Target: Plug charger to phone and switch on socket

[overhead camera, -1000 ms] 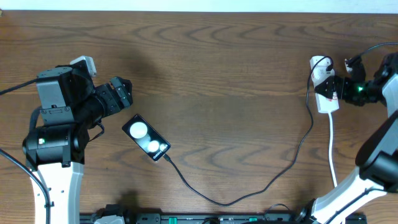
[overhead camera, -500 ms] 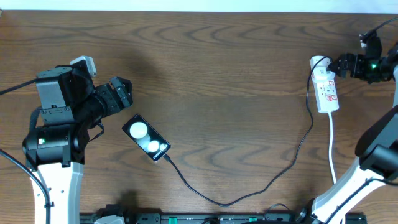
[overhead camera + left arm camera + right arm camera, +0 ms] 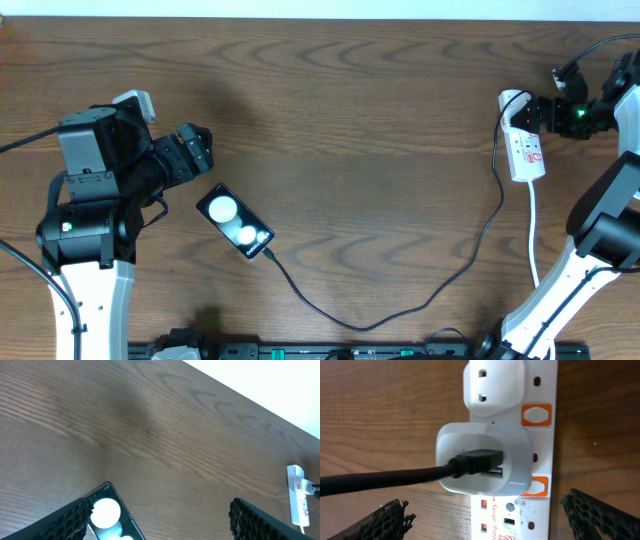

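The black phone (image 3: 235,222) lies flat at left centre, its glossy face showing two white reflections. The thin black charger (image 3: 362,326) meets the phone's near-right end, loops across the table and rises to the white socket (image 3: 526,150) at far right. In the right wrist view its black plug (image 3: 476,460) sits in a white adapter (image 3: 482,457) on the socket (image 3: 520,515), beside orange switches (image 3: 536,415). My right gripper (image 3: 487,520) hangs open over the socket's far end (image 3: 535,112). My left gripper (image 3: 200,148) stands open high up beside the phone (image 3: 107,515), holding nothing.
A thick white cord (image 3: 533,240) runs from the socket toward the near edge. The right arm's base (image 3: 560,310) stands at the near right and the left arm's base (image 3: 85,250) at the near left. The table's far edge (image 3: 320,18) borders a white wall.
My right gripper has lifted off the middle of the socket, swung out to the right, and come back to hover over its far end. The left arm, phone and cable have not moved.
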### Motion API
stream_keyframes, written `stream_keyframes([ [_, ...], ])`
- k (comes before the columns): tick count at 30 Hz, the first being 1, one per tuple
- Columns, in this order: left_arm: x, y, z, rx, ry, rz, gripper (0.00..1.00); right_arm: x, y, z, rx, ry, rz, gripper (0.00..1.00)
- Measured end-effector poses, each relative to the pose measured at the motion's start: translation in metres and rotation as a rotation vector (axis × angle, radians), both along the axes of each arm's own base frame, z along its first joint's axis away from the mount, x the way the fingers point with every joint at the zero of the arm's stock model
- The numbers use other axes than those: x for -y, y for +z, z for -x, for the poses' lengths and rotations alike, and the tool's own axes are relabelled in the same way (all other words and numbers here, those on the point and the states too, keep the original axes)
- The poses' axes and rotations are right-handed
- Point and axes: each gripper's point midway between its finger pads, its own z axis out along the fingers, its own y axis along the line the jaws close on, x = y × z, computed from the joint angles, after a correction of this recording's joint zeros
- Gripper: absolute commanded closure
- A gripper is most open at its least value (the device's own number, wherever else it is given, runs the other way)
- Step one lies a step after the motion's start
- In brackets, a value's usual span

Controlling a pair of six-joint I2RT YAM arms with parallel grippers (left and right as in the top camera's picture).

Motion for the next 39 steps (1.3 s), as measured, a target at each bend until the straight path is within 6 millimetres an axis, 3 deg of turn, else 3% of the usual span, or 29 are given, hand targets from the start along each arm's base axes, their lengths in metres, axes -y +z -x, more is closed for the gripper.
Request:
stream_keyframes([
  [10, 0.000, 0.000, 0.000, 0.000, 0.001, 0.000, 0.11, -0.018, 0.002, -0.004, 0.016, 0.053, -0.018, 0.01],
  [29, 0.000, 0.000, 0.000, 0.000, 0.000, 0.000, 0.11, -0.021, 0.000, -0.003, -0.011, 0.023, -0.033, 0.01],
  [39, 0.000, 0.000, 0.000, 0.000, 0.000, 0.000, 0.11, -0.024, -0.020, 0.006, -0.048, 0.013, -0.035, 0.01],
])
